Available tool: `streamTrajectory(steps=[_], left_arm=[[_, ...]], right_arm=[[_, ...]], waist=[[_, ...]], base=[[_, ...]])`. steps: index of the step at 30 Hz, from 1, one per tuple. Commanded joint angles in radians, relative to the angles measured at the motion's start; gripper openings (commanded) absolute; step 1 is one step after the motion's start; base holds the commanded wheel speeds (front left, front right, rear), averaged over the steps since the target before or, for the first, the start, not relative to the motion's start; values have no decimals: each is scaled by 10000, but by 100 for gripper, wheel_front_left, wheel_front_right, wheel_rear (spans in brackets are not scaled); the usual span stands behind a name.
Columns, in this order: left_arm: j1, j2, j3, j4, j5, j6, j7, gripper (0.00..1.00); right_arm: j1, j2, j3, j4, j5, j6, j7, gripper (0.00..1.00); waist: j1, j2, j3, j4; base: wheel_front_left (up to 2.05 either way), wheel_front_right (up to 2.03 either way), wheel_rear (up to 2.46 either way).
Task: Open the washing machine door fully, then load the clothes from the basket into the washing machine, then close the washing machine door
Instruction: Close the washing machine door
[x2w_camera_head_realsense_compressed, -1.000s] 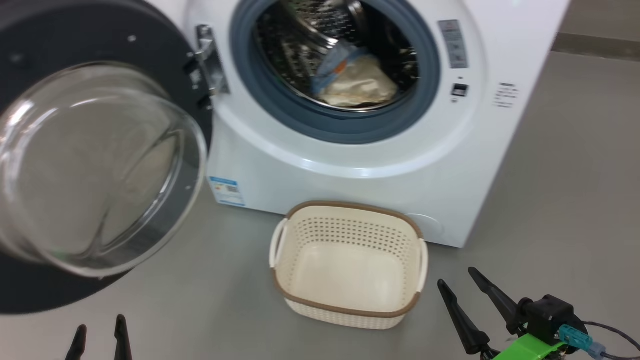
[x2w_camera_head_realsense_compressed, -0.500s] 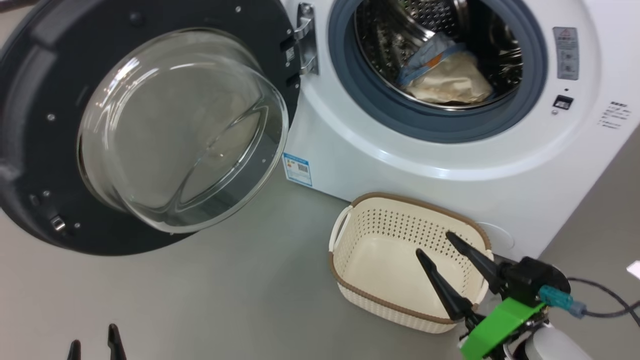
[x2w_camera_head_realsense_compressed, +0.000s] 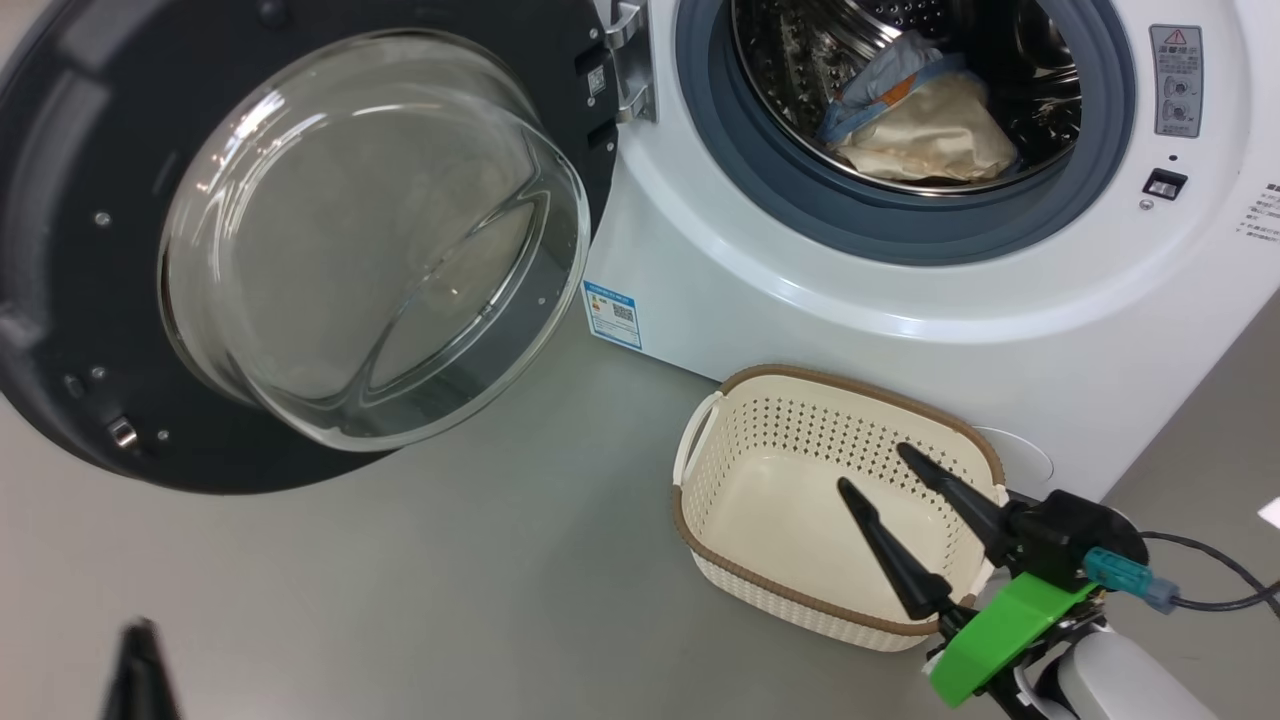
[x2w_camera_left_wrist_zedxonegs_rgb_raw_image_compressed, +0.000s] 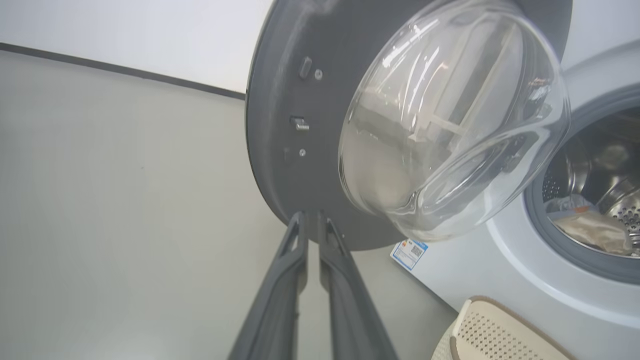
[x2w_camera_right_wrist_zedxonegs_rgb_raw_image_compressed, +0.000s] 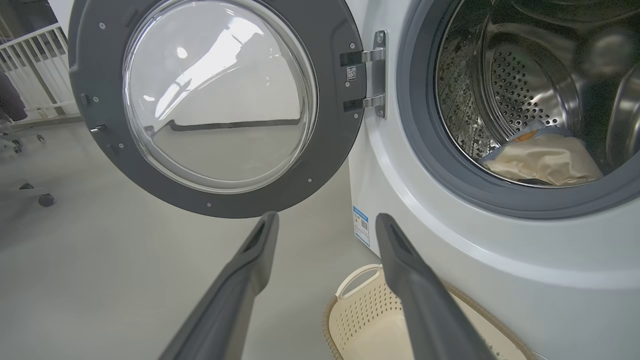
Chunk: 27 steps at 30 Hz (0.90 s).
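Note:
The washing machine door (x2w_camera_head_realsense_compressed: 60, 250) stands swung wide open at left, its glass bowl (x2w_camera_head_realsense_compressed: 370, 240) bulging toward me. Blue and cream clothes (x2w_camera_head_realsense_compressed: 920, 120) lie in the drum of the white washing machine (x2w_camera_head_realsense_compressed: 800, 300). The basket (x2w_camera_head_realsense_compressed: 700, 520) sits empty on the floor before it. My right gripper (x2w_camera_head_realsense_compressed: 877, 468) hangs open over the basket's near right side, holding nothing. My left gripper (x2w_camera_left_wrist_zedxonegs_rgb_raw_image_compressed: 311, 216) points at the door's lower rim (x2w_camera_left_wrist_zedxonegs_rgb_raw_image_compressed: 280, 100), fingers drawn nearly together with nothing between; it appears blurred at lower left (x2w_camera_head_realsense_compressed: 140, 650). The right wrist view shows door (x2w_camera_right_wrist_zedxonegs_rgb_raw_image_compressed: 90, 75), clothes (x2w_camera_right_wrist_zedxonegs_rgb_raw_image_compressed: 545, 160) and basket (x2w_camera_right_wrist_zedxonegs_rgb_raw_image_compressed: 360, 305).
Bare grey floor (x2w_camera_head_realsense_compressed: 400, 580) spreads left of the basket, under the door. A blue label (x2w_camera_head_realsense_compressed: 612, 313) marks the machine's lower corner. A cable (x2w_camera_head_realsense_compressed: 1210, 590) trails from my right wrist. A white railing (x2w_camera_right_wrist_zedxonegs_rgb_raw_image_compressed: 30, 55) and a chair castor (x2w_camera_right_wrist_zedxonegs_rgb_raw_image_compressed: 46, 200) stand far left.
The camera has turned left, shifting the whole picture right. My left gripper's fingers have come together. My right gripper now shows over the basket instead of beside it.

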Motion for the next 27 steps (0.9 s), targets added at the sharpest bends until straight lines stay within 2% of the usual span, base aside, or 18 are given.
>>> streamTrajectory(steps=[1,5,8,11,15,17,22,27], left_arm=[[-558,143,704,-526,-133,-155,-65,0],[-1373,200,1823,-1376,-328,-643,-65,0],[-2194,760,2374,-1582,-818,-849,-65,0],[-3249,1768,2579,-1342,-2000,-905,-65,0],[-4704,3413,2436,-511,-4266,-912,-4,0],[-5208,4312,2220,13,-5057,-913,62,0],[-6389,5687,1610,1614,-7341,-914,1019,0],[-7303,6443,1079,3220,-9066,-915,2741,0]], right_arm=[[68,-21,-41,-244,125,16,-76,100],[526,52,-489,-404,34,16,-76,100],[978,134,-902,-582,-66,16,-76,100],[1464,218,-1338,-767,-186,16,-76,100],[2034,368,-1885,-1003,-356,16,-76,100],[2147,411,-1995,-1120,-437,16,-76,100],[2157,378,-2097,-1271,-549,16,-76,100],[2077,250,-2110,-1337,-587,16,-76,100]], waist=[[0,-1,-10,-21],[0,-1,-16,-75],[0,-1,-29,-130],[0,-1,-30,-186],[0,-1,19,-261],[0,-1,160,-409],[0,-1,480,-695],[0,-1,733,-876]], base=[[0,0,0],[0,0,0],[0,0,0],[0,0,0],[0,0,0],[0,0,0],[0,0,0],[0,0,0]])
